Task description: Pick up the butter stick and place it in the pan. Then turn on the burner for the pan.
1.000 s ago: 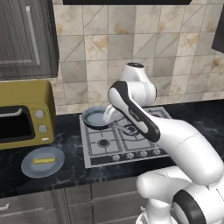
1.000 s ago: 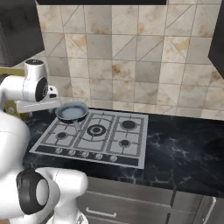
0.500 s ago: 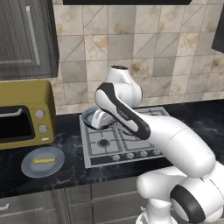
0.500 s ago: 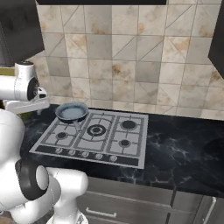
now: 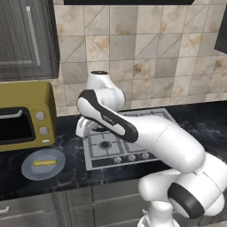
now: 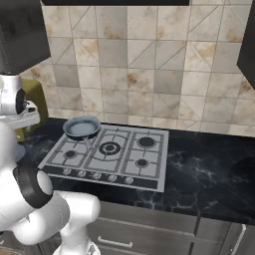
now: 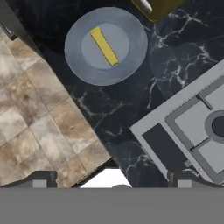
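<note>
The butter stick (image 7: 104, 46) (image 5: 44, 162) is a pale-yellow bar lying on a flat round grey-blue plate (image 7: 131, 57) (image 5: 27, 167) on the dark counter, left of the stove. The pan (image 6: 81, 127) sits on the stove's back-left burner with its dark handle pointing toward the front. In the hand view my gripper (image 7: 111, 183) is open with nothing between its fingertips (image 7: 39, 183), and it looks down from well above the counter. The plate and butter lie far ahead of it in that view. In the left base view my hand (image 5: 82, 127) hangs over the stove's left edge and the arm hides the pan.
A yellow microwave (image 5: 22, 119) stands on the counter behind the plate. The grey gas stove (image 6: 109, 154) has knobs along its front. The counter's front edge and the tiled floor (image 7: 39, 131) show beside the plate in the hand view.
My arm has swung left, carrying the hand from above the pan to the stove's left edge, nearer the plate. The pan and butter have not moved.
</note>
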{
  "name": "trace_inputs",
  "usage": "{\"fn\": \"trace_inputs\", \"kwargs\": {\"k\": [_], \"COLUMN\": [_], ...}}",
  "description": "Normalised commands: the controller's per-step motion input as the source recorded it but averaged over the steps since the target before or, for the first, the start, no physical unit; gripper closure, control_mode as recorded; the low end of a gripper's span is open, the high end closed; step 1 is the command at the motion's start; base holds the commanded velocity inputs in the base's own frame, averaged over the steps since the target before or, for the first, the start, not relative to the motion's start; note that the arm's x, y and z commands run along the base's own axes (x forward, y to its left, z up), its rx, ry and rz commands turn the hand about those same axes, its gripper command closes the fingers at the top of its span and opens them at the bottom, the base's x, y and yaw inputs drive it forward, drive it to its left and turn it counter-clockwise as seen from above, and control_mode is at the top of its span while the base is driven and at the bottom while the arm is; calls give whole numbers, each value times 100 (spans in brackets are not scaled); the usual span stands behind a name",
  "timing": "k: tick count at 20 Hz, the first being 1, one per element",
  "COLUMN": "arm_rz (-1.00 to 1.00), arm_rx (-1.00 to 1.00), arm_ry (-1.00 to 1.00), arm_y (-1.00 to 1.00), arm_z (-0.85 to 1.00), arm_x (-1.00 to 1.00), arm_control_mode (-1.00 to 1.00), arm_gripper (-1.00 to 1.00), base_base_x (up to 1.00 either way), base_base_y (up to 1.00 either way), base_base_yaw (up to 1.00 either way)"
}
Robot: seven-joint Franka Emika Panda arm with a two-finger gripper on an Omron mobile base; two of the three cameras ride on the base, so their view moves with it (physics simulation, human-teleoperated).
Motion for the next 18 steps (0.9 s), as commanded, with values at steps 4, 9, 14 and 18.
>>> {"fn": "trace_inputs", "kwargs": {"k": [4, 9, 14, 18], "arm_rz": [5, 5, 5, 6], "arm_rx": [-7, -7, -6, -4], "arm_ry": [0, 0, 0, 0], "arm_y": [57, 53, 45, 33], "arm_z": [-7, -10, -7, -11], "arm_x": [0, 0, 0, -5], "arm_control_mode": [-100, -100, -100, -100], "arm_gripper": [-100, -100, -100, -100], "base_base_x": [0, 0, 0, 0], "base_base_y": [0, 0, 0, 0], "base_base_yaw": [0, 0, 0, 0]}}
